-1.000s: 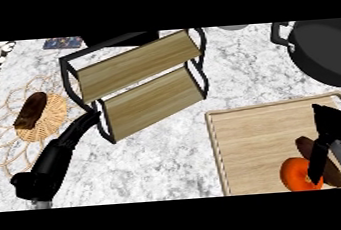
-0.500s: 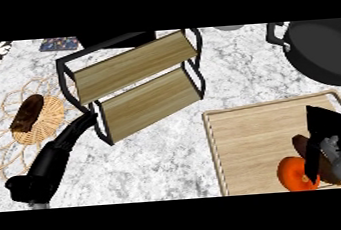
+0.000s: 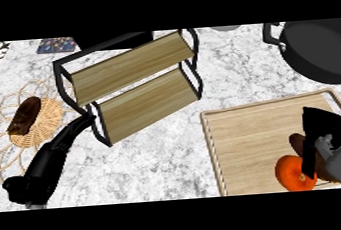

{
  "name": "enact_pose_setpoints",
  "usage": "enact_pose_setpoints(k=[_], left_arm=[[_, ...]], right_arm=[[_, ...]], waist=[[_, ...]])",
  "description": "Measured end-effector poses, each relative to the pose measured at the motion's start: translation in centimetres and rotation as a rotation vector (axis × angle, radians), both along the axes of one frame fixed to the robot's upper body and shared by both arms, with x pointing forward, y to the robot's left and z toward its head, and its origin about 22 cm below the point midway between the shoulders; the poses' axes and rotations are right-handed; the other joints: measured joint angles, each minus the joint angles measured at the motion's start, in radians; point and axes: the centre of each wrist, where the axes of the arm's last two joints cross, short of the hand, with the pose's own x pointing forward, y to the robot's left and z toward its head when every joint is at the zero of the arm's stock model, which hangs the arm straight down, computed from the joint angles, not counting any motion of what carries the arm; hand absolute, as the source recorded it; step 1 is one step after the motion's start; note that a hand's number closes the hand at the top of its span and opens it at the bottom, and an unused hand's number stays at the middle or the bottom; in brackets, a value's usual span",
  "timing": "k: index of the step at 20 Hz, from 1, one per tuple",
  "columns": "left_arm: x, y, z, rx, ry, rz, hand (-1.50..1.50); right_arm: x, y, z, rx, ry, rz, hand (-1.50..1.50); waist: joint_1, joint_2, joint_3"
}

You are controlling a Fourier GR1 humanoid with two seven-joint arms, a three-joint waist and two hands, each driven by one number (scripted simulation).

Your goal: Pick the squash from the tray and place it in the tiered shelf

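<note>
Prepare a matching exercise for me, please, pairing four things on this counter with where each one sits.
Things:
1. squash
2. tiered shelf
3. black pan
4. woven mat

Places:
A. upper right of the view, partly cut off by its edge
B. left side of the counter, with a brown oblong item lying on it
C. lower end of the wooden tray, at the right hand
D. middle of the view, up and left of the tray

Pairs: 1-C, 2-D, 3-A, 4-B.
</note>
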Motion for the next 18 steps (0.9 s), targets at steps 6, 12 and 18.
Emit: enact_pose_setpoints(k=[6, 12, 18], left_arm=[[0.0, 0.6, -0.1, 0.005, 0.011, 0.017, 0.00], [-0.1, 1.9, -0.9, 0.025, 0.063, 0.070, 0.00], [0.4, 0.8, -3.2, 0.043, 0.190, 0.063, 0.00]], right_arm=[[0.4, -0.1, -0.6, 0.005, 0.019, -0.016, 1.50], [-0.2, 1.1, -1.2, 0.005, 0.025, 0.043, 1.50], [-0.2, 1.9, -1.4, -0.037, -0.004, 0.082, 1.50]], waist=[[0.001, -0.001, 0.000], [-0.006, -0.007, -0.010], [-0.007, 0.005, -0.019]])
